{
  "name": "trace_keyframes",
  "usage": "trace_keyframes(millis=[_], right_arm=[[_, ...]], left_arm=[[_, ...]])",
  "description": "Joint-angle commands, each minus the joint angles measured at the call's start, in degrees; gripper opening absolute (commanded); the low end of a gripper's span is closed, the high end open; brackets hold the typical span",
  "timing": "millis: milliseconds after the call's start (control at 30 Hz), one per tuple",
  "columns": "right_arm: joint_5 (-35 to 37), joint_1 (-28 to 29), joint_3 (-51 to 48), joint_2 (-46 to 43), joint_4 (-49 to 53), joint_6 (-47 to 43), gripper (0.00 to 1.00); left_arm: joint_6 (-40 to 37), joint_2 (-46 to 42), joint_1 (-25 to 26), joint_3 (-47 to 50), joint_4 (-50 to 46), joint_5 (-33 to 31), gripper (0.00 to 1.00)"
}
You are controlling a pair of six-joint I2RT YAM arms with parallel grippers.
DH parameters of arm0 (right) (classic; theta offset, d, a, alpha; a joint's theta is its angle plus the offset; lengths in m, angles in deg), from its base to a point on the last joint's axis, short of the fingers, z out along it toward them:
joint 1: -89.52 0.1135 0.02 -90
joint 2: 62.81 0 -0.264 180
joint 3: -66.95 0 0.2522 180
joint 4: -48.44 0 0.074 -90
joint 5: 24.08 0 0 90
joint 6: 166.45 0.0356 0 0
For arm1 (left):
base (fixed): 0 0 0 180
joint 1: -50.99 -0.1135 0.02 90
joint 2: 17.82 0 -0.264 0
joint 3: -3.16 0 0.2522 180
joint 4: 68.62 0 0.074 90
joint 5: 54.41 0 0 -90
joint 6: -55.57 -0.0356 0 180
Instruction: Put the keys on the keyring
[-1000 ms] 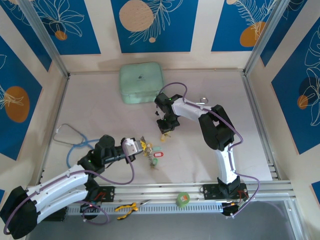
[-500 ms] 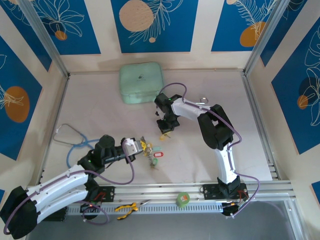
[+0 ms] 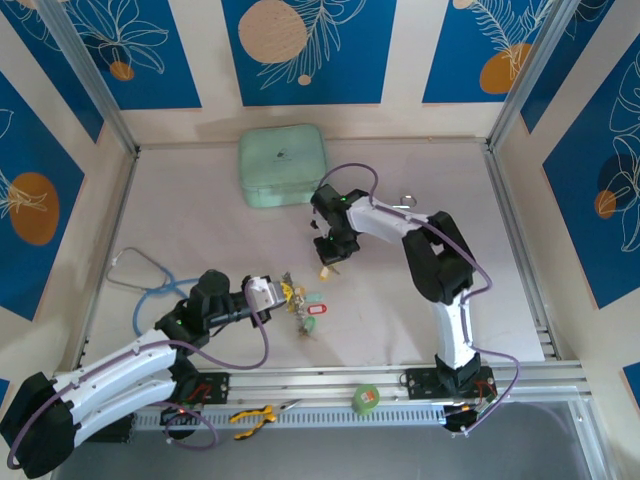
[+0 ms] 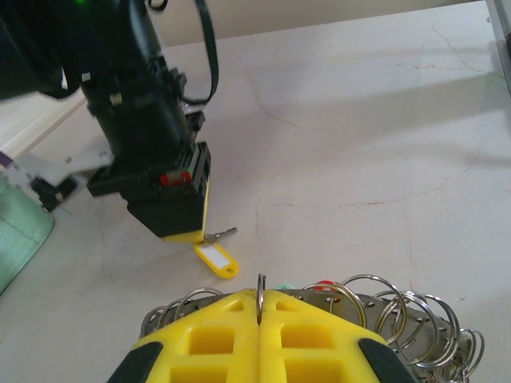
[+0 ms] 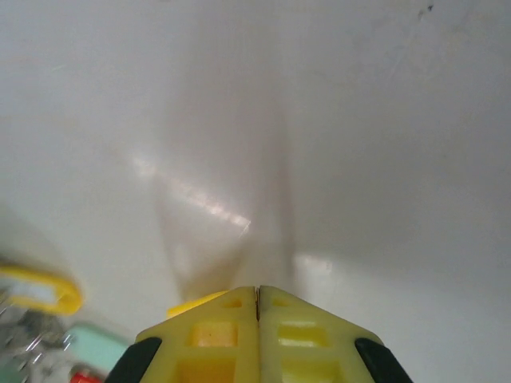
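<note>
Clamps the keyring [image 4: 367, 307] in the shut left gripper [image 4: 260, 297], near the table's [image 4: 383, 159] front-middle. Leaves 1 yellow-tagged key [image 4: 215, 257] flat just under the right gripper [image 4: 180, 232], closed tight; cannot tell whether on the key. Risks a slip or drop if pinching only the thin blade. Plenty of bare room around; green case [image 3: 282, 165] behind, stethoscope [image 3: 140, 275] left, both well apart.
</note>
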Motion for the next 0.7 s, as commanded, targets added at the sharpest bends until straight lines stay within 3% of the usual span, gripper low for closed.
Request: trace_keyframes(millis=[0,267,500,600,667], right_arm=[[-5.7,0.5,-4.4,-9.5,-6.0,-3.8,0.0],[-21.5,1.4,-17.4,-22.3,-17.5,-14.3,0.0],[-28.4,2.7,-22.9,-27.6,-22.5,-17.5,0.0],[-27.5,3.0,-23.5,-28.0,-22.3,-17.4,0.0],[-22.0,2.5,-22.2,-27.3,-19.8,-14.5,0.0]], left_arm=[[-0.2,-0.2,0.3,-0.9,-0.1,1.0,0.0],[5.5,-0.1,0.3,0.5,5.2,1.6,0.0],[6.0,-0.9,0.2,0.8,4.4,0.9,0.0],[6.0,-0.9,0.3,0.8,4.5,0.9,0.0],[5.9,-0.9,0.2,0.8,4.5,0.8,0.0]])
